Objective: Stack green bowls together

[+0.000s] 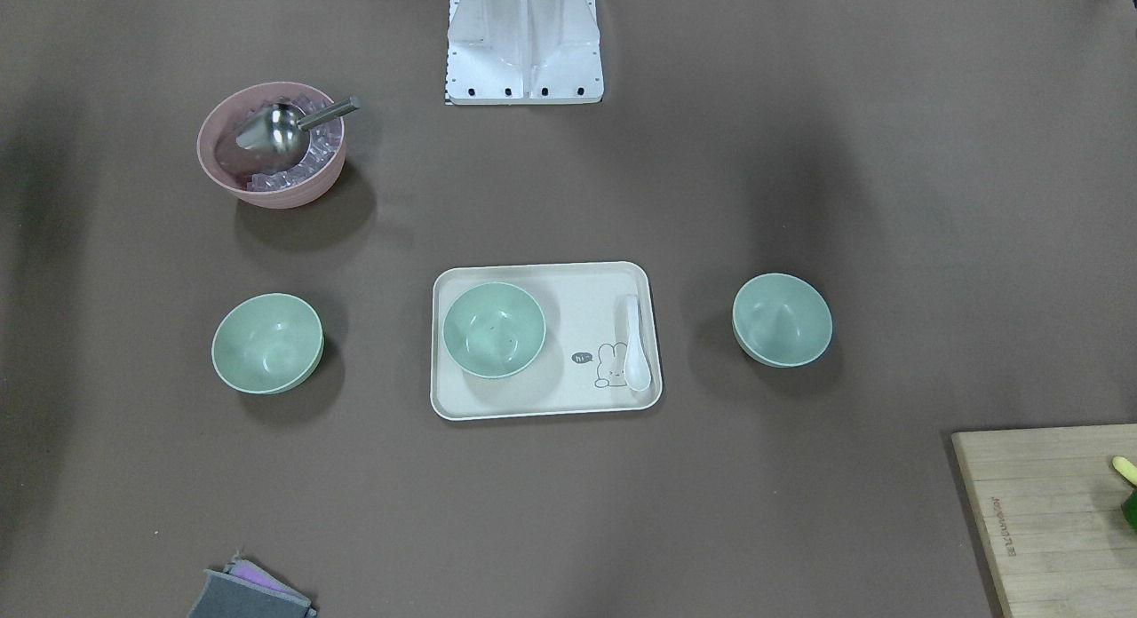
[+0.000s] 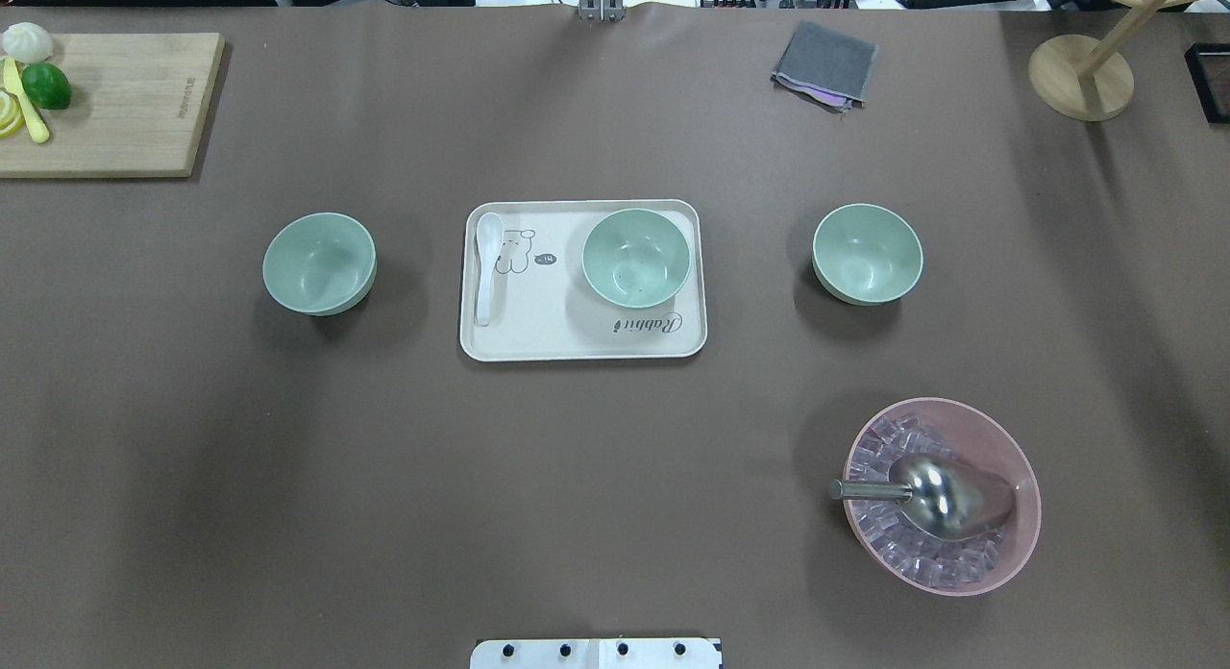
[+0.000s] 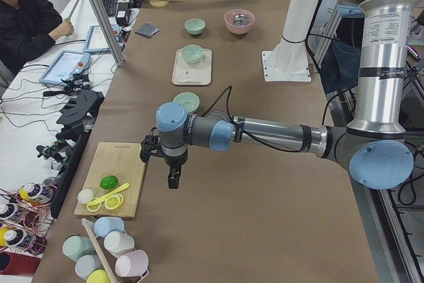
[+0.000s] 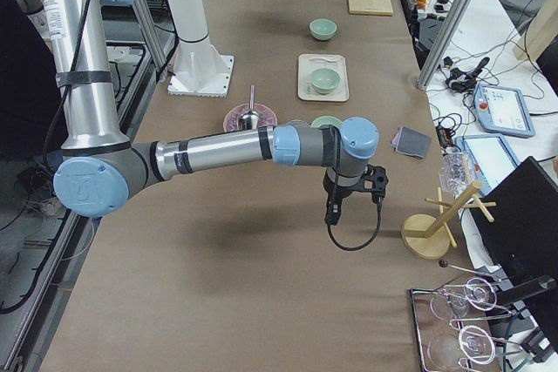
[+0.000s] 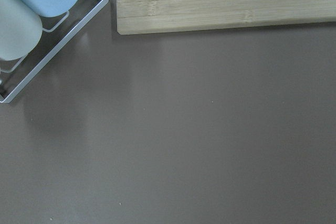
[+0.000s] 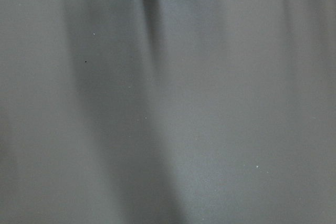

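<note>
Three pale green bowls stand apart in a row across the table. One [image 2: 319, 262] is on my left side. One [image 2: 635, 257] stands on the cream tray [image 2: 538, 340] in the middle. One [image 2: 867, 253] is on my right side. None is stacked. My left gripper [image 3: 173, 180] shows only in the exterior left view, hanging over the table's left end by the cutting board; I cannot tell if it is open. My right gripper [image 4: 330, 213] shows only in the exterior right view, over bare table at the right end; I cannot tell its state either.
A white spoon [image 2: 487, 265] lies on the tray. A pink bowl [image 2: 1009, 448] with ice cubes and a metal scoop [image 2: 947, 496] stands near right. A cutting board [image 2: 125, 111] with fruit, a grey cloth [image 2: 824, 63] and a wooden stand [image 2: 1080, 76] are at the far edge.
</note>
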`<state>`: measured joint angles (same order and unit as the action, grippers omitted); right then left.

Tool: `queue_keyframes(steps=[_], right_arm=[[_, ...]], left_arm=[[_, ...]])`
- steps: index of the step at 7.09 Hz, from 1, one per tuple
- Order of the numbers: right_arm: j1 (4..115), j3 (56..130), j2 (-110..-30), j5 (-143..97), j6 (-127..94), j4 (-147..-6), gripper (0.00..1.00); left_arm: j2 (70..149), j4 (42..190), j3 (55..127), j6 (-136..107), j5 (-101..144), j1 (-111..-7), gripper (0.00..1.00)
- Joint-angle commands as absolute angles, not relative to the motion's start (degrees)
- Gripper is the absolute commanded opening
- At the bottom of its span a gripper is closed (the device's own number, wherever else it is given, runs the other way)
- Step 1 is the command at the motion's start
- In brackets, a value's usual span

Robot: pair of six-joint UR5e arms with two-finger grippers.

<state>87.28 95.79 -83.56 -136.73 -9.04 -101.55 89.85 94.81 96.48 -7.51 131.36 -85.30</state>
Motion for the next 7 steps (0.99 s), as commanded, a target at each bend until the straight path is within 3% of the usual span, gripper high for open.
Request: queue_keyframes(steps=[1, 4, 7], right_arm=[[87.28, 95.89, -83.41, -136.93, -9.05, -101.43, 1.00], [86.66, 95.89, -81.66, -138.59, -10.36, -101.51, 1.00], [83.60, 97.21, -80.34, -139.57, -12.99, -100.90, 1.00]], left_arm=[[89.82, 101.92, 95.63, -7.73, 140.65, -85.25, 0.98], [97.18, 104.76, 96.15, -12.10, 140.54, -82.55, 0.98], [106.50, 106.94, 95.98, -39.91, 128.99, -63.00, 0.98]])
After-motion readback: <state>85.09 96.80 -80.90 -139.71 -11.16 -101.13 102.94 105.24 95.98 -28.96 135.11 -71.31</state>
